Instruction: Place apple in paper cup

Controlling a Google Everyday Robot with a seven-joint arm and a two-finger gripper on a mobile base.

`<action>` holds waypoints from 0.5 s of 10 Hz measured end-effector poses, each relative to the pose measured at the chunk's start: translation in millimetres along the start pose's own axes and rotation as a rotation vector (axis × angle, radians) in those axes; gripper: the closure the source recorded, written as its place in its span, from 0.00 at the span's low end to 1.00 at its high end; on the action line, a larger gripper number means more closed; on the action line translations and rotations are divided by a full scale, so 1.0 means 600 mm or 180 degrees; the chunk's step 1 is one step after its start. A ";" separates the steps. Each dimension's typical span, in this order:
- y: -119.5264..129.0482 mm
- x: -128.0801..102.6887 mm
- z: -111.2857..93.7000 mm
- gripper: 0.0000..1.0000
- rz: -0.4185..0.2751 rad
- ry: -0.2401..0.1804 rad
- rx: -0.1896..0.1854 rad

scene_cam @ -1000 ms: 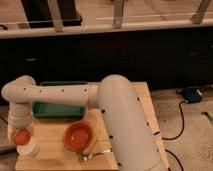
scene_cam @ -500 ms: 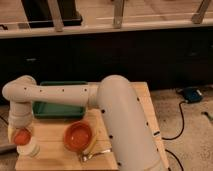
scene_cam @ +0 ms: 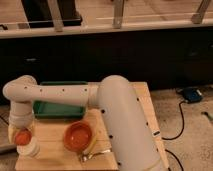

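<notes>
Orange-red apple point(scene_cam: 22, 136) sits right at the mouth of the white paper cup point(scene_cam: 29, 150), at the near-left corner of the wooden table point(scene_cam: 50, 144). The gripper point(scene_cam: 21, 129) hangs directly over the apple, close against it; can't tell whether it grips the apple or is open. The white arm point(scene_cam: 60, 93) reaches in from the right. An orange bowl point(scene_cam: 78, 136) stands just right of the cup. A green tray point(scene_cam: 56, 109) lies farther back.

The apple point(scene_cam: 22, 137), under the claw point(scene_cam: 21, 131) above the paper cup point(scene_cam: 29, 150), has shifted very slightly to the right.
</notes>
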 end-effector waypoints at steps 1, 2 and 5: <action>0.000 0.000 -0.001 0.45 -0.0004 -0.0002 0.0006; 0.002 -0.001 0.000 0.45 -0.0007 -0.0014 0.0007; 0.003 -0.003 -0.001 0.45 -0.0034 -0.0050 0.0022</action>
